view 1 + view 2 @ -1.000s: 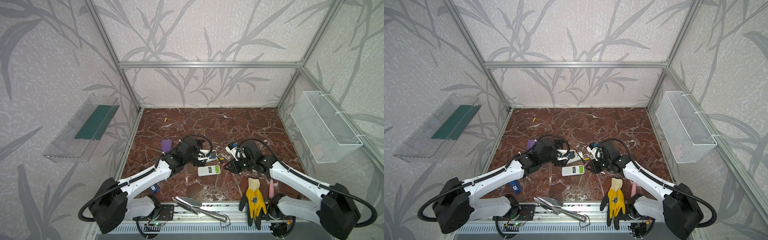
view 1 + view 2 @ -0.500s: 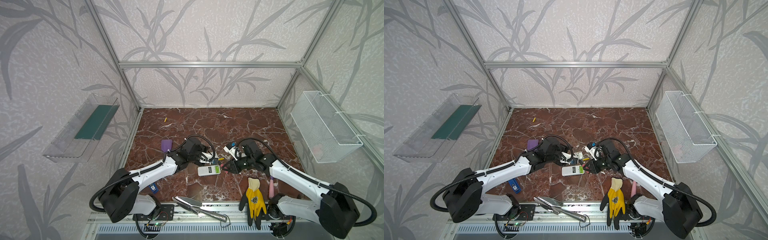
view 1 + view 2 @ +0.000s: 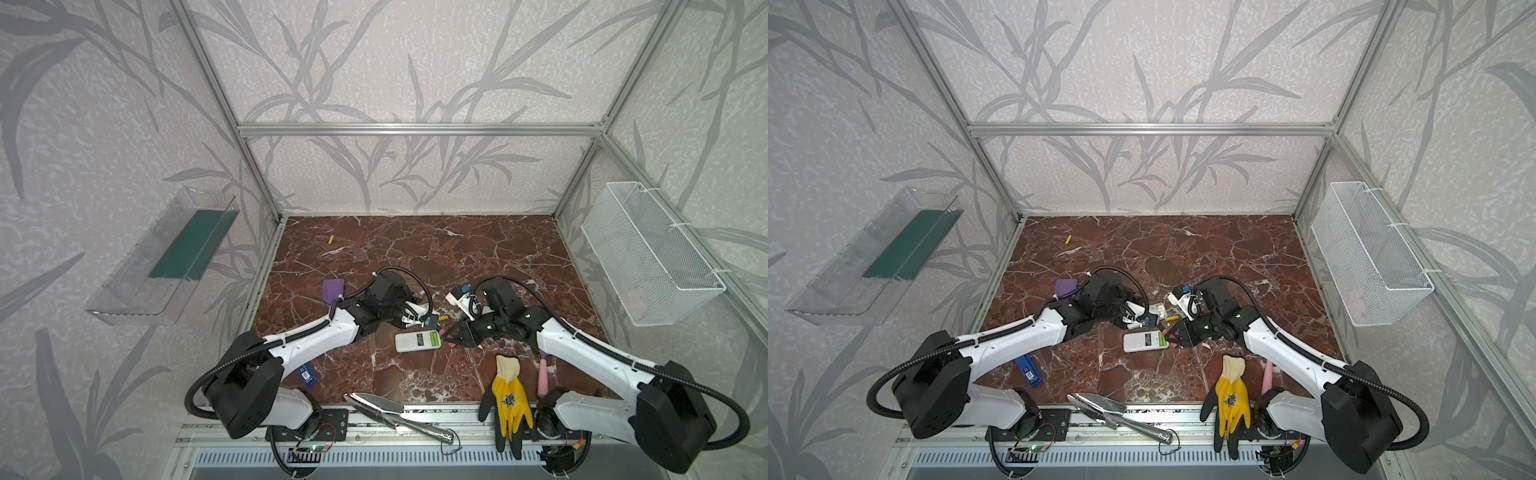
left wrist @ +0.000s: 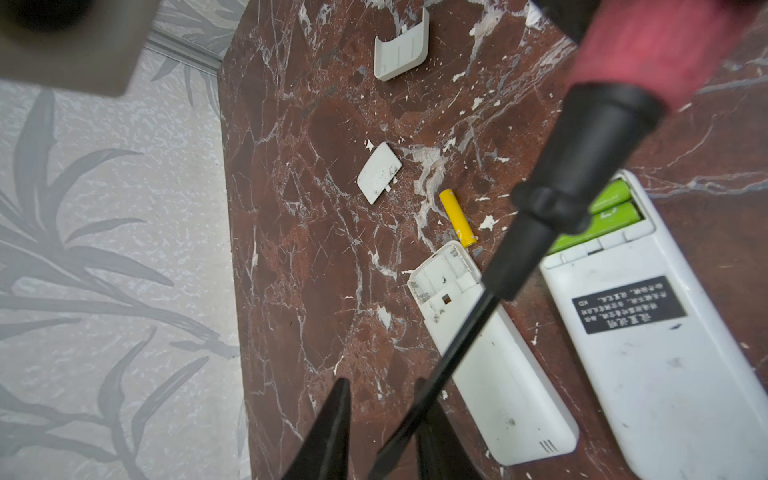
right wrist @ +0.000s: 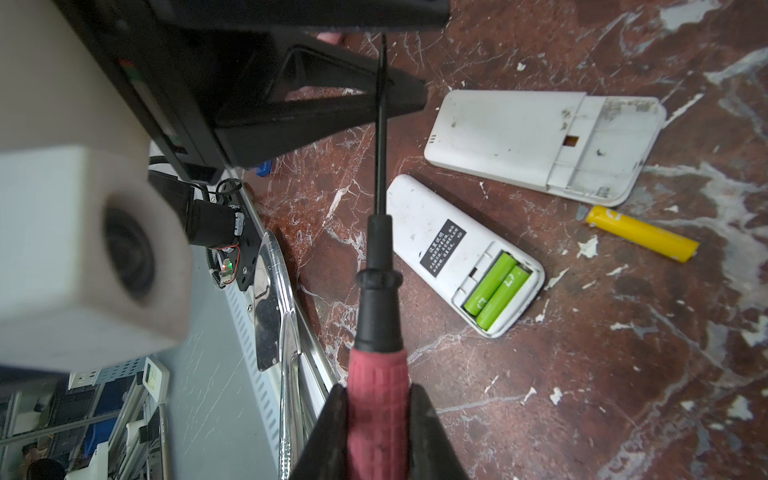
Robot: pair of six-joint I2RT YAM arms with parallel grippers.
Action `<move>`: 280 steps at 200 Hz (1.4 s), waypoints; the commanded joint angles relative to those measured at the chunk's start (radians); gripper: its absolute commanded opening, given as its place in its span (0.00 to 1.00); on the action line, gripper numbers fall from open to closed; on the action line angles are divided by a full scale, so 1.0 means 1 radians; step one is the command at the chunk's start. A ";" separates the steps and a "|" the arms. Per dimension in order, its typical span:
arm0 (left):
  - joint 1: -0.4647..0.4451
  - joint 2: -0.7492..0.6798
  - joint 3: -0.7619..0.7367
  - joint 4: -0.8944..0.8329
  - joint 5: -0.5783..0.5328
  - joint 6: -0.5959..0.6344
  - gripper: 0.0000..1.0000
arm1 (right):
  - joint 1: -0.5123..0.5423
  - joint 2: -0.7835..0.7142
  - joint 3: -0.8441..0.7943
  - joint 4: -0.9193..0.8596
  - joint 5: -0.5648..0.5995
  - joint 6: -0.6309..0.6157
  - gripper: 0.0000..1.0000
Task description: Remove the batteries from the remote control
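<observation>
Glossy red-brown marble-look worktop [image 5: 623, 395], white-veined and chipped. Scuffed, smudged remote [image 5: 415, 216] of matt white plastic. The lime batteries [image 5: 494, 286] and a yellow battery [image 5: 642, 240] look smooth and shiny. The screwdriver [image 5: 376, 299] has a ribbed pink handle and a smooth black shaft. Polished metal trowel [image 3: 376, 406].

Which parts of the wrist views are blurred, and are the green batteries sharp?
Left wrist view: the screwdriver, close to the lens, is blurred and partly hides the green batteries; right wrist view: the white camera housing is blurred, the batteries crisp.

Yellow glove [image 3: 508, 401] lies near a metal trowel [image 3: 372, 404].
</observation>
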 commanded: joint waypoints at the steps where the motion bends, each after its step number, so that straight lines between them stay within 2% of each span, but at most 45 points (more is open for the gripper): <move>1: 0.004 0.006 0.031 -0.027 0.022 0.022 0.22 | -0.005 0.006 0.030 0.021 -0.026 -0.004 0.03; 14: 0.002 0.005 0.031 -0.032 0.018 0.025 0.18 | -0.007 0.008 0.029 0.026 -0.027 -0.002 0.03; 36: 0.003 0.005 0.029 -0.041 0.013 0.034 0.04 | -0.010 0.013 0.028 0.033 -0.026 -0.002 0.03; 50: 0.004 0.005 0.036 -0.064 0.013 0.040 0.00 | -0.010 0.017 0.027 0.039 -0.023 -0.002 0.05; 88: 0.004 0.007 0.051 -0.089 0.017 0.048 0.00 | -0.011 0.026 0.030 0.043 -0.001 -0.022 0.11; 143: 0.005 0.016 0.116 -0.223 0.023 0.035 0.00 | -0.010 -0.035 0.029 0.057 0.117 -0.141 0.37; 186: 0.007 0.027 0.172 -0.350 0.018 0.020 0.00 | -0.010 -0.081 0.029 0.091 0.184 -0.268 0.50; 210: 0.007 0.044 0.201 -0.420 0.021 0.017 0.00 | -0.011 -0.124 0.024 0.106 0.199 -0.343 0.54; 260: 0.019 0.051 0.229 -0.526 0.041 -0.004 0.00 | -0.010 -0.272 -0.005 0.077 0.316 -0.525 0.56; 280: 0.023 0.073 0.275 -0.603 0.052 -0.026 0.00 | -0.006 -0.298 -0.009 0.083 0.299 -0.579 0.56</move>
